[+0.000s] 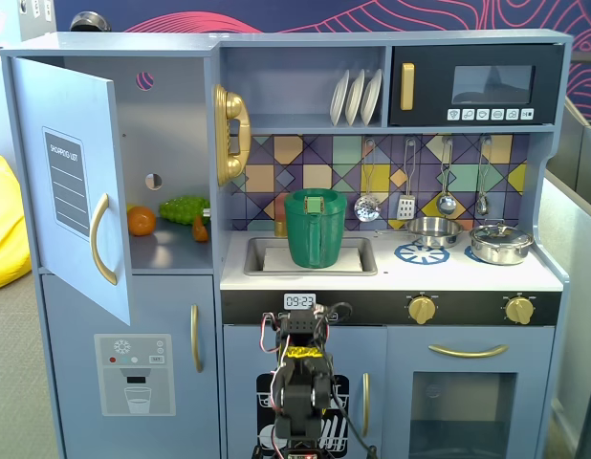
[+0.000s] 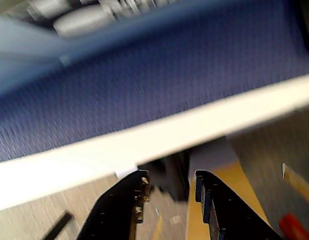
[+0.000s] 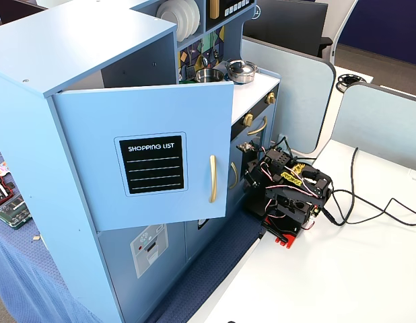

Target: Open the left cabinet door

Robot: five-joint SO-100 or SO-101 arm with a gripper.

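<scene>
The left cabinet door (image 1: 71, 182) with its black "SHOPPING LIST" panel (image 3: 152, 163) stands swung wide open in both fixed views. Its gold bar handle (image 1: 102, 239) (image 3: 212, 178) is free. The open compartment holds an orange (image 1: 141, 220) and green toy food (image 1: 184, 208). My arm (image 1: 297, 382) (image 3: 289, 192) sits folded low in front of the kitchen's middle, well away from the door. In the wrist view my gripper (image 2: 170, 175) has its black jaws apart with nothing between them, pointing at a white table edge (image 2: 144, 140).
Below the open door is the blue door with the ice-dispenser graphic (image 1: 133, 373). A green pitcher (image 1: 315, 228) stands in the sink. Black cables (image 3: 369, 208) trail over the white table beside the arm. Grey dividers (image 3: 295, 81) stand behind.
</scene>
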